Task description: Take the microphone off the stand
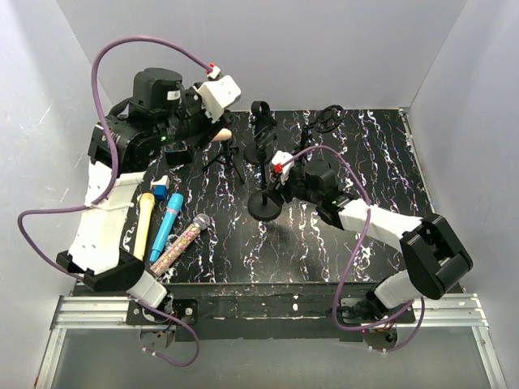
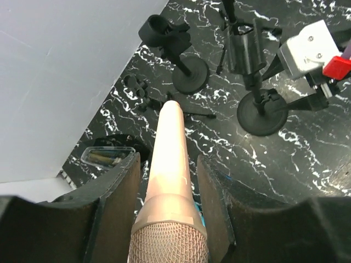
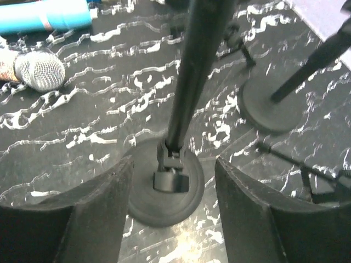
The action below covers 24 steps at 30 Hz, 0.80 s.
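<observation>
Left tool [image 2: 167, 164] seems clamped on the pink microphone [image 2: 170, 131], held in the air. Right tool [image 3: 174, 164], fingers apart, straddles a stand [image 3: 192, 71]. A loose hold could drop the microphone onto the counter [image 1: 381, 162].

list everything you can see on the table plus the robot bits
pink microphone: 1, pale pink, between the left gripper's fingers
loose microphones: 3, yellow, blue, glittery with silver head, lying front left
round-base stands: 2, black, mid-table, one behind the other
tripod stands: 2, black, toward the back
small item: 1, blue and white, by the yellow one's head
table: 1, black with white marbling
left gripper: 1, black fingers, shut on the pink microphone
right gripper: 1, black fingers, open around the front stand's pole
</observation>
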Each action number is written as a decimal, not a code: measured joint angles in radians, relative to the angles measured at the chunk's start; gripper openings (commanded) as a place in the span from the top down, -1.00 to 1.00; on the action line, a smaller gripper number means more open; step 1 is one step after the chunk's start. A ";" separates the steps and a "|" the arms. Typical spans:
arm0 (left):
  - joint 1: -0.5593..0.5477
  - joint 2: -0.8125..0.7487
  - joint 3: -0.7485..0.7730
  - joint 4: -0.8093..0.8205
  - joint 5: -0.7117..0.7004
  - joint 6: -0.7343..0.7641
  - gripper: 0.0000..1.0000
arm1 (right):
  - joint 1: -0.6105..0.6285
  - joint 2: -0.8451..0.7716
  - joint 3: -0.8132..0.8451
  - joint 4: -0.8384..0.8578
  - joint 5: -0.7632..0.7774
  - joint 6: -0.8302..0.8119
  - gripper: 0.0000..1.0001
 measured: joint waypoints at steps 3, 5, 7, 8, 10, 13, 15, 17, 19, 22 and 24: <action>0.000 -0.032 -0.018 -0.023 -0.032 0.040 1.00 | -0.001 -0.017 0.000 -0.100 0.025 -0.014 -0.48; 0.000 -0.068 -0.051 -0.031 -0.057 0.080 1.00 | -0.001 -0.045 0.000 -0.145 0.037 -0.015 -0.48; 0.000 -0.114 -0.105 -0.040 -0.077 0.125 1.00 | -0.001 -0.082 0.000 -0.175 0.042 -0.015 -0.49; 0.000 -0.139 -0.140 -0.043 -0.085 0.150 1.00 | -0.001 -0.100 0.000 -0.186 0.043 -0.014 -0.49; 0.000 -0.182 -0.208 -0.050 -0.099 0.192 1.00 | -0.001 -0.129 0.000 -0.199 0.049 -0.013 -0.50; 0.000 -0.208 -0.280 -0.062 -0.118 0.234 1.00 | -0.001 -0.169 0.001 -0.228 0.069 -0.013 -0.51; 0.000 -0.209 -0.342 -0.060 -0.143 0.253 1.00 | -0.001 -0.196 0.001 -0.254 0.086 -0.013 -0.54; 0.000 -0.206 -0.413 -0.059 -0.169 0.280 1.00 | -0.001 -0.227 0.001 -0.282 0.101 -0.012 -0.54; 0.000 -0.198 -0.471 -0.063 -0.198 0.302 1.00 | -0.001 -0.266 0.002 -0.314 0.116 -0.010 -0.54; 0.000 -0.192 -0.581 -0.060 -0.251 0.326 1.00 | -0.001 -0.325 0.006 -0.362 0.128 0.001 -0.54; 0.000 -0.189 -0.641 -0.064 -0.266 0.332 1.00 | -0.001 -0.361 0.006 -0.389 0.133 0.008 -0.54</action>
